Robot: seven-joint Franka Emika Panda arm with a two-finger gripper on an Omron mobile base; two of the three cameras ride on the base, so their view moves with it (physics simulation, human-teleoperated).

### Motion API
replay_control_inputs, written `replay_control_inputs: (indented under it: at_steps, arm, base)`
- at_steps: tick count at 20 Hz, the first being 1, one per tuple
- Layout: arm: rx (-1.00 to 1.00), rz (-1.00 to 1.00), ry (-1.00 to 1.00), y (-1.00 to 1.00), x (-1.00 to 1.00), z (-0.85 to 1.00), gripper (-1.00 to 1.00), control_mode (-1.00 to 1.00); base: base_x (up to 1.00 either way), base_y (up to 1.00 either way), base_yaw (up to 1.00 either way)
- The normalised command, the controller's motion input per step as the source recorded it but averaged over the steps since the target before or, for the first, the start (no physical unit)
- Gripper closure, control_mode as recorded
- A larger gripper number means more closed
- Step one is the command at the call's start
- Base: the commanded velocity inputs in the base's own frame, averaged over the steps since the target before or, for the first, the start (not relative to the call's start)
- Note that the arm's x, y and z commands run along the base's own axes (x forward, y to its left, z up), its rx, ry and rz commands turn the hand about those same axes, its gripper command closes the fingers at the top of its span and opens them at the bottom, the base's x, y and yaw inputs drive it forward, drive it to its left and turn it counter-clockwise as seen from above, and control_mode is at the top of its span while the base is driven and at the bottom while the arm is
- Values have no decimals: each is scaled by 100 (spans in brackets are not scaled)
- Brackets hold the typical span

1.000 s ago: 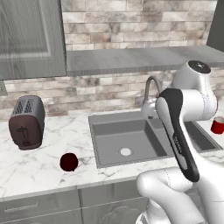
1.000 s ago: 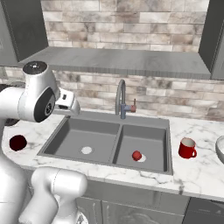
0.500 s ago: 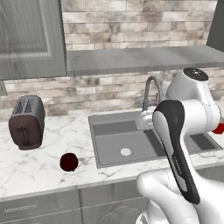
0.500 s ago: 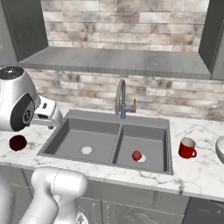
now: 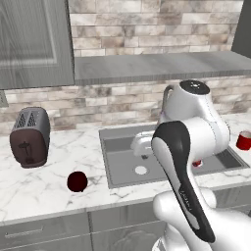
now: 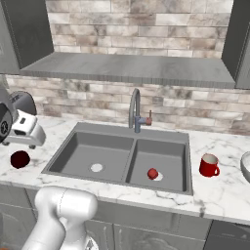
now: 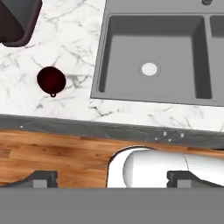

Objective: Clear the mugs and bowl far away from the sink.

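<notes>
The dark maroon mug [image 5: 77, 181] stands on the marble counter left of the sink [image 5: 121, 162], in front of the toaster; it also shows as the dark mug [image 6: 20, 159] and, seen from above, as the mug [image 7: 51, 80]. My gripper [image 7: 112, 178] is open with nothing between its fingers, and hangs high over the counter's front edge. The hand [image 6: 25, 131] hovers well away from that mug, to its right and nearer me. The bright red mug [image 6: 209, 165] sits on the counter right of the sink [image 6: 78, 132]. The pale bowl [image 6: 245, 166] peeks in at the right edge.
A dark toaster [image 5: 29, 137] stands at the back left of the counter. A slim tap [image 6: 135, 110] with a red lever rises behind the basins. A small red object [image 6: 153, 174] lies in the right basin. Wooden floor [image 7: 52, 153] shows below the counter edge.
The arm has swung left and down, carrying the hand from above the sink's left basin to high over the counter's front edge, still well right of the maroon mug. The mugs and bowl have not moved.
</notes>
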Motion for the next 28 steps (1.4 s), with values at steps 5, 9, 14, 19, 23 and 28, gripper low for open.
replay_control_inputs:
  at_steps: [5, 9, 14, 19, 23, 28]
  arm:
    - [0, 0, 4, 55, -12, -4, -100, -100]
    - [0, 1, 3, 46, -4, -6, -100, -100]
    - [4, 3, 6, 36, -9, -4, -100, -100]
    - [2, -1, 11, 64, -2, -15, -100, -100]
    - [-3, -1, 1, 37, 17, -20, -100, -100]
    - [-3, 0, 4, 4, 24, -32, -100, -100]
  base:
    - [0, 0, 0]
    - [0, 0, 0]
    - [0, 0, 0]
    - [0, 0, 0]
    - [0, 0, 0]
    - [0, 0, 0]
